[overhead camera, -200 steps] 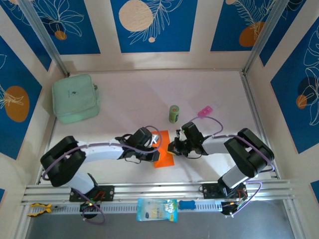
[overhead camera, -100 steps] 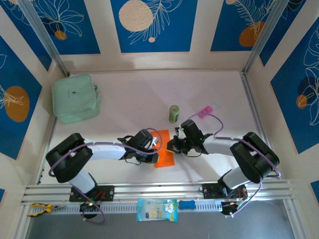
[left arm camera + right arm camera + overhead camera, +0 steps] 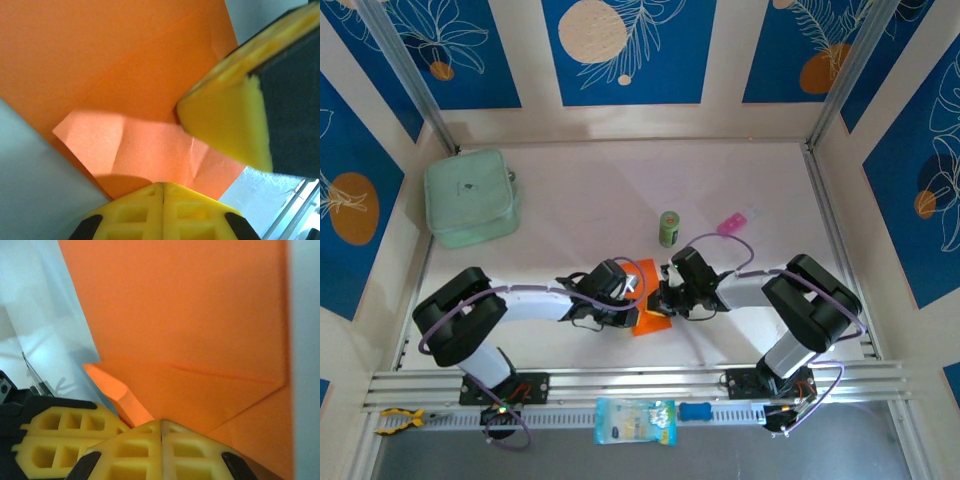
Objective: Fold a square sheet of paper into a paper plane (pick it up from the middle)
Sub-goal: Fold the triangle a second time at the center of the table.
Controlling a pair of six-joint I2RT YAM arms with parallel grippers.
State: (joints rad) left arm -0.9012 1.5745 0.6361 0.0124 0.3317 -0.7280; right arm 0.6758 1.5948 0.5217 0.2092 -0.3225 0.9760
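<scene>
The square sheet of paper point(image 3: 648, 321) is bright orange and lies creased on the table between my two arms. In the left wrist view the paper point(image 3: 125, 75) has a lighter folded flap near my fingertips. My left gripper point(image 3: 636, 290) point(image 3: 163, 186) is shut, its tips resting on the paper's left part. My right gripper point(image 3: 664, 296) point(image 3: 161, 424) is also shut, its tips pressed on the paper point(image 3: 190, 320) beside a diagonal crease. The two grippers stand almost tip to tip over the sheet. Part of the sheet is hidden under them in the top view.
A mint-green pouch point(image 3: 472, 197) sits at the back left. A small green can point(image 3: 668, 228) and a pink packet point(image 3: 735, 222) stand just behind the grippers. A blue-and-yellow packet point(image 3: 633, 420) lies on the front rail.
My right gripper has slid left onto the paper, closing in on the left gripper. The left gripper has shut fully and stayed nearly in place.
</scene>
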